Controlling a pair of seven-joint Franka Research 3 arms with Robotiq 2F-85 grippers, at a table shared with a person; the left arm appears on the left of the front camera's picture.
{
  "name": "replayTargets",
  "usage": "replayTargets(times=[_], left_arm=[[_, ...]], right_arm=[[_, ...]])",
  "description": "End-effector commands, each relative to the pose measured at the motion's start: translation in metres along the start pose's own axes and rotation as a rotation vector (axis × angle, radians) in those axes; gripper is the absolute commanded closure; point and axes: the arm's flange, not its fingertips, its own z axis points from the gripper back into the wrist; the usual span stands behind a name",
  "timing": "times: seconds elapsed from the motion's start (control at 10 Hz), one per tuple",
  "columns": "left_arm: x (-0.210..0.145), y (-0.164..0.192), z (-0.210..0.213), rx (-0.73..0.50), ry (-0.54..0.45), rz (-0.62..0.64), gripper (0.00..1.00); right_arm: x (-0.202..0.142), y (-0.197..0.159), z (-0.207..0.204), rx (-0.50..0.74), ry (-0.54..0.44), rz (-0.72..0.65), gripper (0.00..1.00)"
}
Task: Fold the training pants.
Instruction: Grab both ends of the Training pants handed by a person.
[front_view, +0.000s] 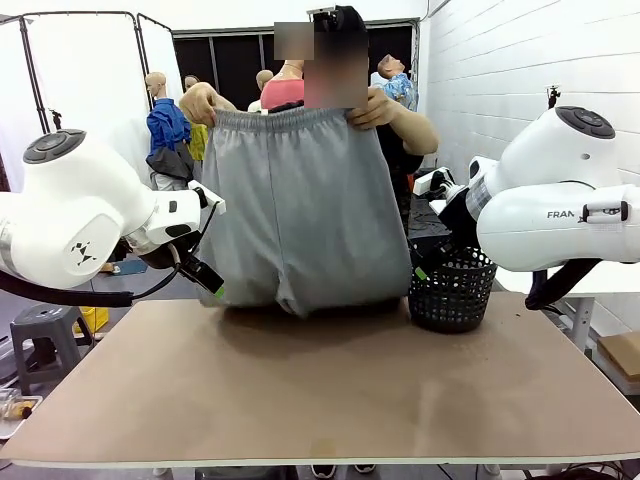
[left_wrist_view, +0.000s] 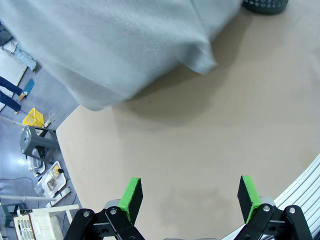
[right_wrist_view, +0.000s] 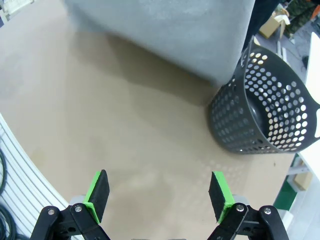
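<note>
brown table (front_view: 320, 390) ahead of you | training pants (front_view: 300, 210) held up by waistband in person's hands (front_view: 200, 103), at far edge | your left gripper (left_wrist_view: 189, 182) spread, over table | your right gripper (right_wrist_view: 158, 176) spread, near basket (right_wrist_view: 265, 105)

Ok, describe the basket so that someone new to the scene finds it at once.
Start at the brown table and go to its far edge, on the robot's right. Beside the hanging grey training pants stands the basket: black, round, plastic, its wall full of holes, unlike the soft cloth next to it.
</note>
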Motion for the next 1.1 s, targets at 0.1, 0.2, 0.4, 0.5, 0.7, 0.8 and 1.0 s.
replayTargets(times=[0.1, 0.2, 0.4, 0.5, 0.7, 0.8, 1.0], left_arm=[[0.0, 0.0009, 0.0011, 0.0, -0.003, -0.011, 0.0], [0.0, 0.0009, 0.0011, 0.0, -0.003, -0.011, 0.0], [0.0, 0.0009, 0.0011, 0.0, -0.003, -0.011, 0.0], [0.0, 0.0009, 0.0011, 0.0, -0.003, -0.011, 0.0], [0.0, 0.0009, 0.0011, 0.0, -0.003, -0.011, 0.0], [0.0, 0.0009, 0.0011, 0.0, -0.003, -0.011, 0.0], [0.0, 0.0009, 0.0011, 0.0, -0.003, -0.011, 0.0]], right_arm=[[0.0, -0.0003, -0.0005, 0.003, -0.001, -0.001, 0.0], [0.0, -0.0003, -0.0005, 0.003, -0.001, -0.001, 0.0], [0.0, -0.0003, -0.0005, 0.003, -0.001, -0.001, 0.0], [0.0, -0.0003, -0.0005, 0.003, -0.001, -0.001, 0.0], [0.0, -0.0003, -0.0005, 0.003, -0.001, -0.001, 0.0], [0.0, -0.0003, -0.0005, 0.003, -0.001, -0.001, 0.0], [0.0, -0.0003, -0.0005, 0.003, -0.001, -0.001, 0.0]])
